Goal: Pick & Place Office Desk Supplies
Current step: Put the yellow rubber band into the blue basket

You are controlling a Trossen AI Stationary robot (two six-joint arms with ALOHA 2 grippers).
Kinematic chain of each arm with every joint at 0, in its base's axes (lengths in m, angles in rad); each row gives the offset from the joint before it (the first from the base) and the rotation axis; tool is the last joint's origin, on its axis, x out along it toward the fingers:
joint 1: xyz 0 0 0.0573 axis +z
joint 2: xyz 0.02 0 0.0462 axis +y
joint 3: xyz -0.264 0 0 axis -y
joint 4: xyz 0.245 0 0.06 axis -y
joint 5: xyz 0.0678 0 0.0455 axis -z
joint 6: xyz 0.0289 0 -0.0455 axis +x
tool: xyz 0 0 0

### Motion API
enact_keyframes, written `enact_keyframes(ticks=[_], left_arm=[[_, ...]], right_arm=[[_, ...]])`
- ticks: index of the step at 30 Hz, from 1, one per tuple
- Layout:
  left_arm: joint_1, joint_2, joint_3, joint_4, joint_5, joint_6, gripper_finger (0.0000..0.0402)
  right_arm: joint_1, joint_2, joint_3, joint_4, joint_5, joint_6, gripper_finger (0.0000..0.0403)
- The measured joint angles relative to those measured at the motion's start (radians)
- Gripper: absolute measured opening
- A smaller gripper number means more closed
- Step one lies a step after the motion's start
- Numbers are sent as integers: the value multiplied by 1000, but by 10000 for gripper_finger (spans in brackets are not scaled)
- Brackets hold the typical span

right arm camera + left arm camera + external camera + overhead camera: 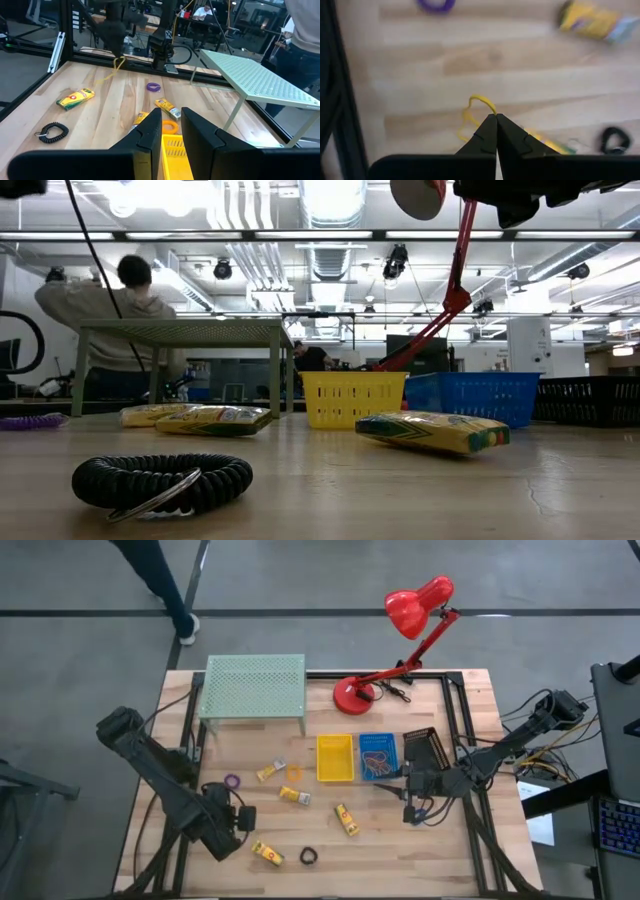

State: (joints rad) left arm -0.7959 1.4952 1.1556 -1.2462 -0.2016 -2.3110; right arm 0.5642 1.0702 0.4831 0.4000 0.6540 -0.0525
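My left gripper [243, 820] hangs above the table's near left part, pointing down, shut on a yellow rubber band [479, 104]. The right wrist view shows it too, the band [116, 66] dangling below it. Yellow packets lie flat on the wood [271, 771] [295, 796] [347, 819], and one more [267, 854] lies near the front edge. A purple ring [232, 782] and a black coiled ring [308, 856] lie there too. My right gripper [171, 117] hovers by the baskets, pointing toward the left edge, open, with nothing between its fingers. My left gripper pinches the yellow rubber band between its two fingertips, at the upper part of the loop [486, 106]. The fingers come from above, pointing down. The band hangs slack below them [106, 76]; whether its lower end touches the table I cannot tell.
A yellow basket [335, 775], a blue basket [378, 738] with bands in it and a black basket [424, 745] stand in a row right of centre. A pale green mesh shelf [254, 686] and a red desk lamp [400, 640] stand at the back. A person walks beyond the far edge.
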Motion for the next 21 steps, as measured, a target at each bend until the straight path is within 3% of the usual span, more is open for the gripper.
enact_keyframes(ticks=[7, 21], left_arm=[[0, 0, 58, -125, -273, 89, 2], [13, 0, 50, -114, -858, 423, 2]], right_arm=[[0, 0, 0, 0, 0, 0, 68], [0, 0, 0, 0, 0, 0, 68]])
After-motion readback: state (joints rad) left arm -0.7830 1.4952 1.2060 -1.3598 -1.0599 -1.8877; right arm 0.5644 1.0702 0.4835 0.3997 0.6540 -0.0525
